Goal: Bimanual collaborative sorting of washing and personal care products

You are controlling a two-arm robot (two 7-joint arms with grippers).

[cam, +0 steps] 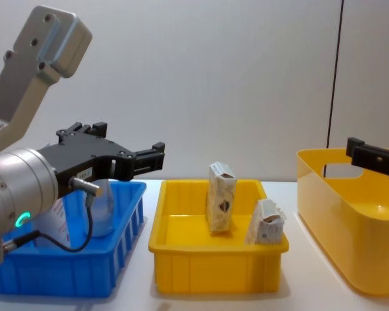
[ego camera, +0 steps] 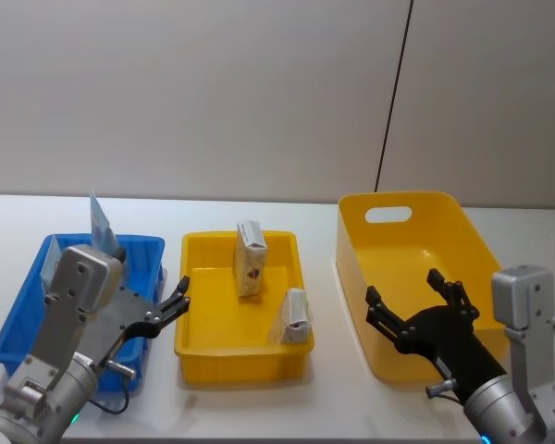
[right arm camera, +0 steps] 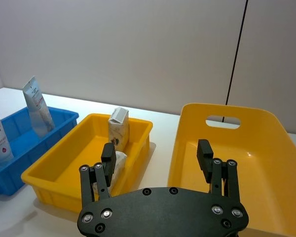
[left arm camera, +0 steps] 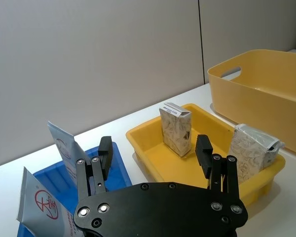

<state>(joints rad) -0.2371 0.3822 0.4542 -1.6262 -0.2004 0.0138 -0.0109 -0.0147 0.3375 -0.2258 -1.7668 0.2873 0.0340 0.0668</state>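
Left gripper point(ego camera: 174, 303) is wide open and empty, above the gap between the blue bin point(ego camera: 143, 243), where the tubes point(ego camera: 100, 220) stand, and the yellow tray point(ego camera: 240, 365). Right gripper point(ego camera: 402, 287) is open too, over the big yellow tub point(ego camera: 350, 242). That tray holds an upright packet point(ego camera: 250, 259) and a leaning packet point(ego camera: 296, 316). I think I should come straight down on the upright packet and squeeze softly so it stays standing.

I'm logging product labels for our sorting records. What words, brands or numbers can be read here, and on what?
Nothing reads clearly.
White squeeze tube with red round logo: red print, too blurred.
Pale-blue-and-white squeeze tube: tiny print, unreadable.
Upright cream packet and leaning cream packet: dark print, illegible.
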